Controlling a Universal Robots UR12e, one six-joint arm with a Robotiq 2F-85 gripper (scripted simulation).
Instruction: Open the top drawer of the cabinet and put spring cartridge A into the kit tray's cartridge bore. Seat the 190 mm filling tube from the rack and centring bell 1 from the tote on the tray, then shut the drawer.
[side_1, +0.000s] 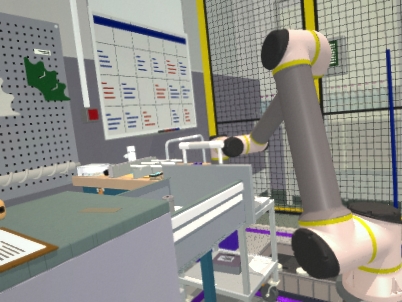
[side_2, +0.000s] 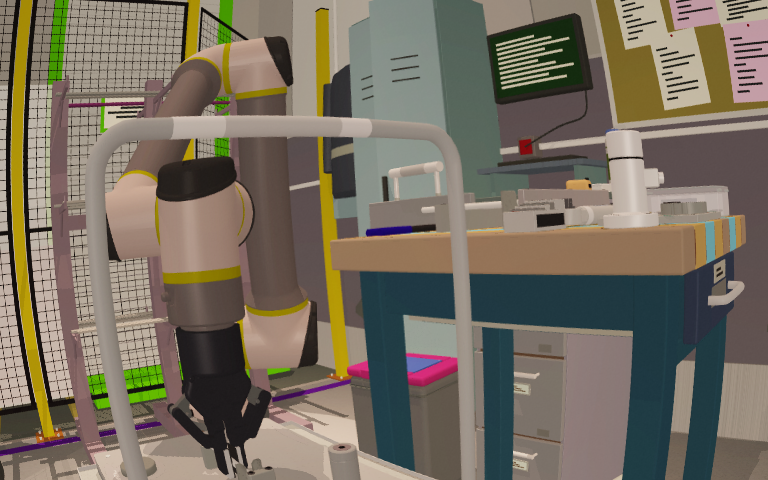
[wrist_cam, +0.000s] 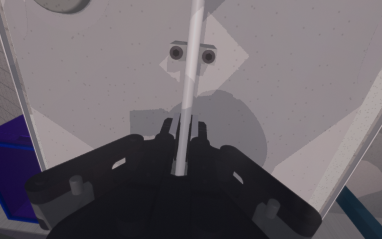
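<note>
The far end of a thin pale filling tube (wrist_cam: 189, 79) runs out of the wrist camera's view, and its near end shows in front of my gripper's palm. It lies along a grey cart top, crossing a small bracket with two socket screws (wrist_cam: 193, 55). My gripper (wrist_cam: 181, 128) (side_2: 231, 455) points straight down at the cart top, behind the cart's curved handle (side_2: 272, 127). The kit tray (side_2: 566, 206) sits far off on the wooden bench top. The open cabinet drawer (side_1: 210, 205) juts out on the other side. My gripper is closed and holds the filling tube.
A grey bin with a pink lid (side_2: 405, 368) stands under the bench (side_2: 510, 249). A short grey cylinder (side_2: 341, 459) stands on the cart right of my gripper. A white post fixture (side_2: 626, 181) rises on the bench. Mesh fencing (side_1: 350, 75) closes the cell behind the arm.
</note>
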